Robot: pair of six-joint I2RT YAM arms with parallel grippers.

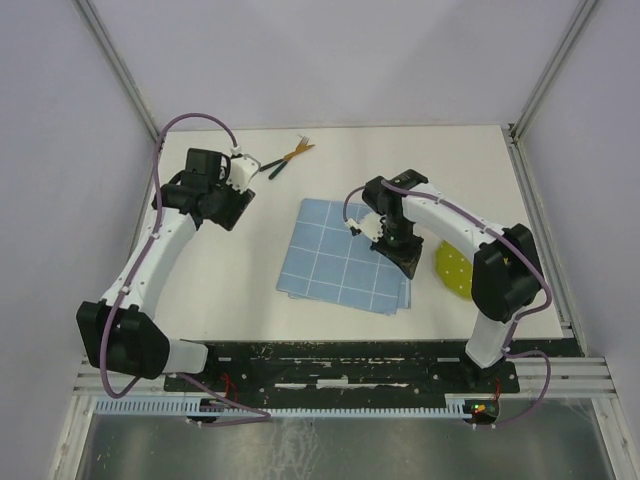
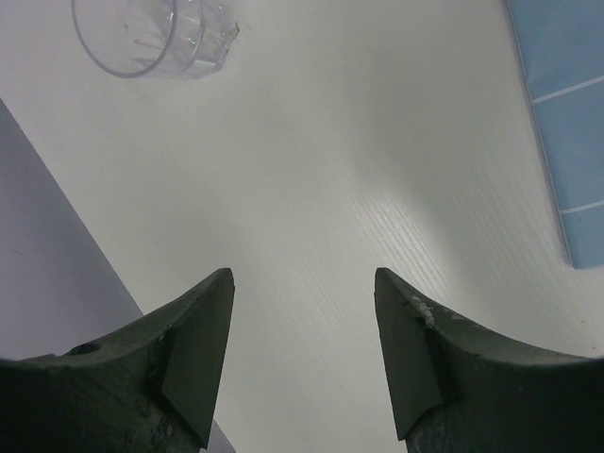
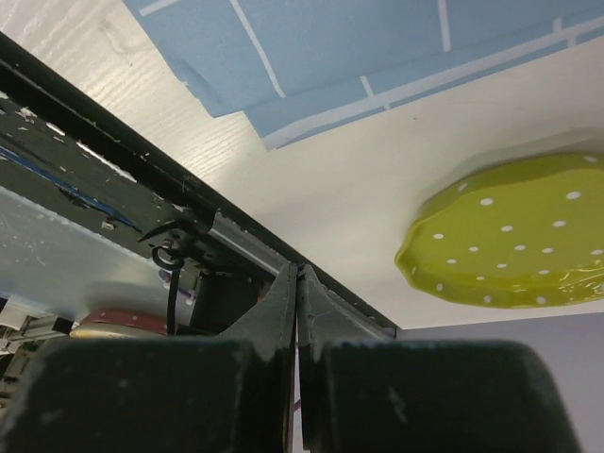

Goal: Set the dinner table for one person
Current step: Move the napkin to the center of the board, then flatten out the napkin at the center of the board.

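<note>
Left gripper [image 1: 243, 171] sits over the far-left part of the surface [image 1: 230, 290], jaws spread wide with nothing between them. In the left wrist view I only see bare off-white surface [image 2: 330, 142] under the gripper [image 2: 302, 283]. A clear plastic cup [image 2: 151, 38] is ahead of it on the surface, cut off by the top of that view, and I can't tell whether it's upright or on its side. I can't make it out from the top camera. Right gripper [image 1: 400, 258] is fully closed and holds nothing; its fingers [image 3: 298, 269] are pressed together. It hangs over the near-right corner of the blue gridded cloth [image 1: 345, 255], close to the plate [image 1: 452, 270]. The cloth lies flat near the middle of the surface, slightly skewed. Its edge shows on the right side of the left wrist view [image 2: 566, 123] and along the top of the right wrist view [image 3: 377, 47]. The plate is yellow-green with white dots [image 3: 510, 236]. It rests on the surface [image 3: 330, 189] just beside the cloth's right edge with a narrow gap, not touching. From above, the right arm partly covers it. Two utensils [image 1: 285, 160] lie together at the far edge, both with dark green handles and orange-gold heads, just beyond the left gripper. One is a fork; the other is too small for me to tell what kind.
</note>
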